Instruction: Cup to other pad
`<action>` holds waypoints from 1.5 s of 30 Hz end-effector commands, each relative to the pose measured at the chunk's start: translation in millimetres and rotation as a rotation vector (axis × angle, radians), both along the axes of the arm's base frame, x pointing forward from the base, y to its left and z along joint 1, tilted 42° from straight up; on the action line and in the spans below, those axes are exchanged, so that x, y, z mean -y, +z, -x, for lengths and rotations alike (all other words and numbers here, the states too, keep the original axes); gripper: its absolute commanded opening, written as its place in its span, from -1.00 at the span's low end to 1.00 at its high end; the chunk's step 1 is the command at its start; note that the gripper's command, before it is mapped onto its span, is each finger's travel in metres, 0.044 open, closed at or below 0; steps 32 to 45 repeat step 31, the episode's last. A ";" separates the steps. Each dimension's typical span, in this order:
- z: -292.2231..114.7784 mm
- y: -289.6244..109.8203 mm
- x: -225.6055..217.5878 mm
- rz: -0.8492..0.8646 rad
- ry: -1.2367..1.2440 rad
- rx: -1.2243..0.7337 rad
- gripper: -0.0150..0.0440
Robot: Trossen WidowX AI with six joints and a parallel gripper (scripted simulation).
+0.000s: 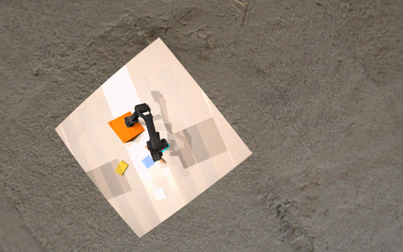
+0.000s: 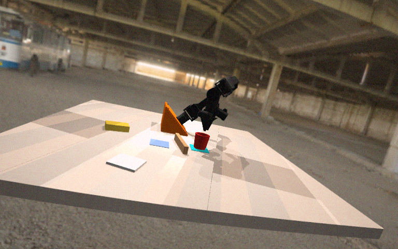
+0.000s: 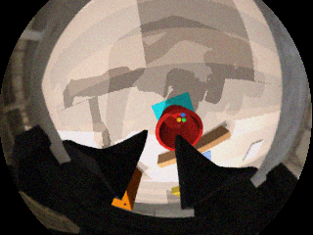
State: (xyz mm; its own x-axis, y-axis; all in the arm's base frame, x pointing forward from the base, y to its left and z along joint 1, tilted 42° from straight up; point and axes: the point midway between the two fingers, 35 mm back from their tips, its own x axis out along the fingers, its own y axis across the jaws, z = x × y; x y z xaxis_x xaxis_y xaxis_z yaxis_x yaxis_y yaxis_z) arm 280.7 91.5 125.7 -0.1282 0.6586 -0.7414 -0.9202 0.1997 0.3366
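Note:
The red cup (image 2: 201, 140) (image 3: 168, 128) stands upright on the teal pad (image 1: 166, 148) (image 2: 192, 147) (image 3: 183, 99). Three marbles show inside it in the wrist view: blue (image 3: 183, 115), yellow (image 3: 179, 119) and green (image 3: 184, 119). The blue pad (image 1: 147, 161) (image 2: 159, 143) (image 3: 207, 156) has nothing on it. My gripper (image 2: 206, 129) (image 3: 161, 135) is partly open and empty, its fingertips just above the cup's rim in the exterior view. The arm hides most of the cup in the top view.
A wooden bar (image 1: 161, 160) (image 2: 181, 143) (image 3: 215, 139) stands between the two pads. An orange wedge (image 1: 118, 127) (image 2: 170, 123) is by the arm's base. A yellow block (image 1: 122, 167) (image 2: 116, 126) and a white tile (image 1: 159, 193) (image 2: 126, 162) lie beyond the blue pad.

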 end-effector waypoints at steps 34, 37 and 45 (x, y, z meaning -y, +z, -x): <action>-8.9 45.5 36.4 0.001 -0.052 -0.022 1.00; -8.9 45.5 36.4 0.001 -0.052 -0.022 1.00; -8.9 45.5 36.4 0.001 -0.052 -0.022 1.00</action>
